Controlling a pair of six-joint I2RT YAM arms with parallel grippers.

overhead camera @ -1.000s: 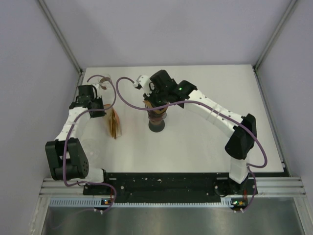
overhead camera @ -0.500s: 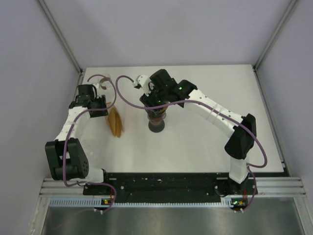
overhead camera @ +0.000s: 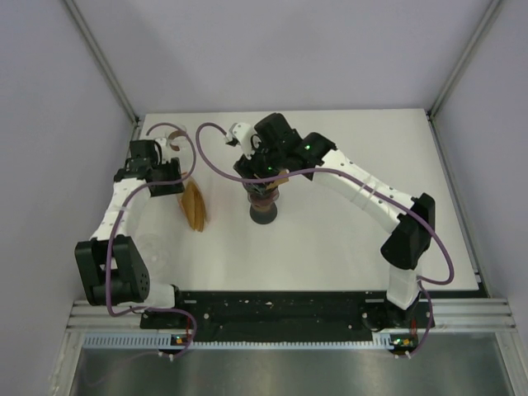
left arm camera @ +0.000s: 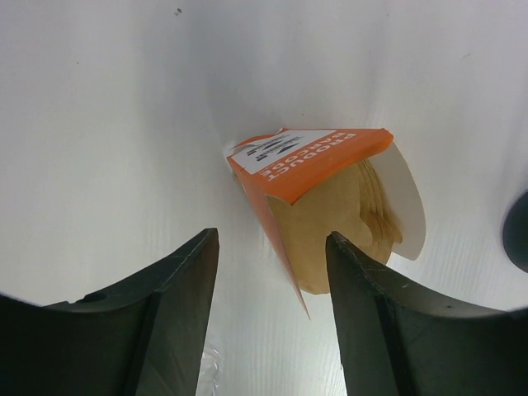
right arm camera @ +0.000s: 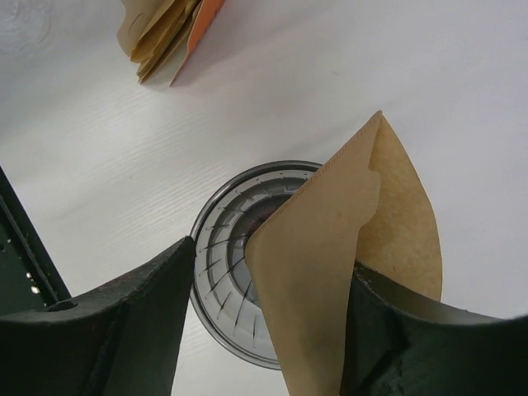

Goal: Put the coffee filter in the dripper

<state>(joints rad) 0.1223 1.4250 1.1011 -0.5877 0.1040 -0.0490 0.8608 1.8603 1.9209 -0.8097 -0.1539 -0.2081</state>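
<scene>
The dripper [right arm camera: 221, 256], a ribbed grey funnel on a dark base [overhead camera: 264, 211], stands mid-table. A brown paper coffee filter [right arm camera: 330, 272] stands tilted, its lower part in the dripper's mouth. It leans on one finger [right arm camera: 429, 346] of my right gripper [right arm camera: 271, 256], which hangs open directly above; a gap shows at the other finger. The orange-and-white filter pack [left arm camera: 322, 177], with several filters inside, stands upright on the table left of the dripper [overhead camera: 195, 206]. My left gripper [left arm camera: 272, 247] hovers open just above the pack, with nothing gripped between its fingers.
The filter pack [right arm camera: 169, 33] also shows at the top of the right wrist view. A faint clear plastic piece [left arm camera: 177, 371] lies on the table under the left wrist. Enclosure walls and metal posts [overhead camera: 103, 62] border the white table [overhead camera: 363, 140].
Both grippers have opened. The pack, held upright a second ago, now stands free on the table. The right jaws have let go of the filter over the dripper.
</scene>
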